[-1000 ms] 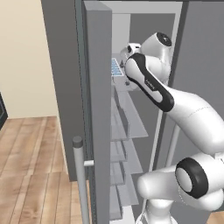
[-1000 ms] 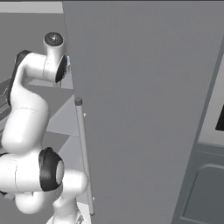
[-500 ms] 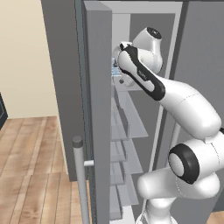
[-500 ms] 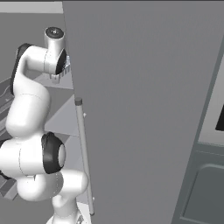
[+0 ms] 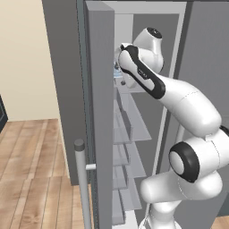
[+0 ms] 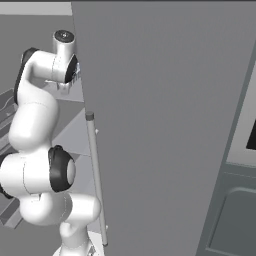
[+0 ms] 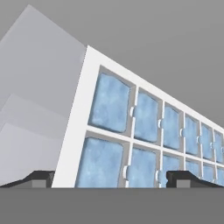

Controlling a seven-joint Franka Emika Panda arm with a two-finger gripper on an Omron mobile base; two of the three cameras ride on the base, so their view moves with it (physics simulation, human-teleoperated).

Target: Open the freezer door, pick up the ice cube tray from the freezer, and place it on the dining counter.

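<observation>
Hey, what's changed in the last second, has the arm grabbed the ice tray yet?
Not yet. The arm has swung further left and reached deeper into the freezer, bringing the open hand right up to the ice cube tray, a finger on either side of its near end. Nothing is taken hold of. The tray sits on its shelf as before, and the freezer door stays open.

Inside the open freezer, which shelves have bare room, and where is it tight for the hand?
The glass shelves below the arm look bare, bordered by the freezer door on one side and the grey wall opposite. It is crowded on the upper shelf: the open hand sits right over the ice cube tray, its fingertips straddling the near end.
</observation>
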